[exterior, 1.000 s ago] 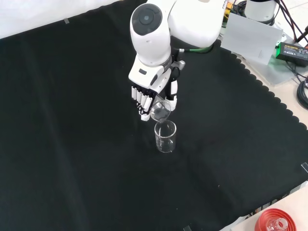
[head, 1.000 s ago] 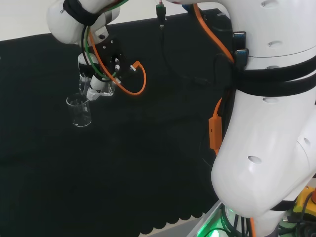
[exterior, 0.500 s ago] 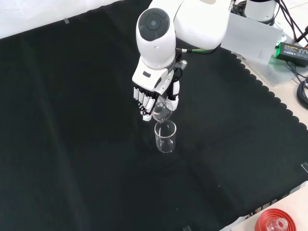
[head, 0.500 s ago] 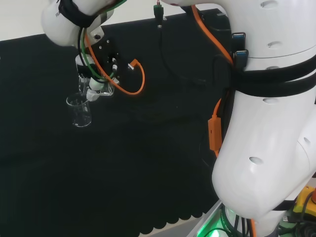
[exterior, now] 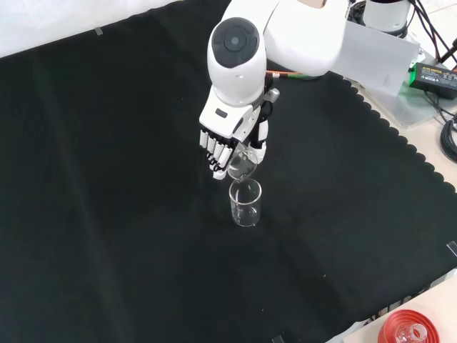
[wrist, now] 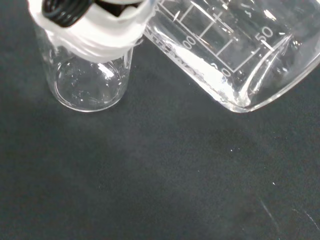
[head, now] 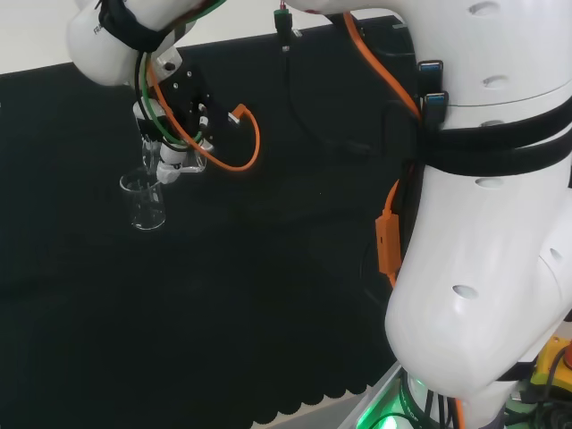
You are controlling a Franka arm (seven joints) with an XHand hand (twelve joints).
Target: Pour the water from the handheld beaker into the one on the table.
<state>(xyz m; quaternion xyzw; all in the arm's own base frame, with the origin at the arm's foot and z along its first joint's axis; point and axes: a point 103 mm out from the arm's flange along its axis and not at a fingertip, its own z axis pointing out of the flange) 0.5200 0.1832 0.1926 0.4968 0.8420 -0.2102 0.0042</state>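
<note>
So, head view first: our hand [head: 172,154] is up at the left, fingers curled round the handheld beaker [head: 189,161], which sits tipped just above and to the right of the table beaker [head: 144,202]. The glass is hard to read here, so we can't tell whether any water is running.

Front view is clearer. The hand [exterior: 230,143] comes down from the top under the big white link, and the handheld beaker [exterior: 241,164] leans with its mouth dipping toward the open rim of the table beaker [exterior: 245,203], which stands upright on the black cloth [exterior: 107,214] right below it. That's the relation that matters for us: the lip is just over the rim, the long axis is slanted, and any further tilt has to keep the lip inside that rim.

Wrist view: the handheld beaker [wrist: 225,55] lies strongly tilted, with what looks like a little water pooled in its low corner, and the table beaker [wrist: 90,80] is just beside it.

Compared with a second ago, the arm's upper link has swung a bit and the hand has rotated slightly, while the table beaker hasn't budged.
</note>
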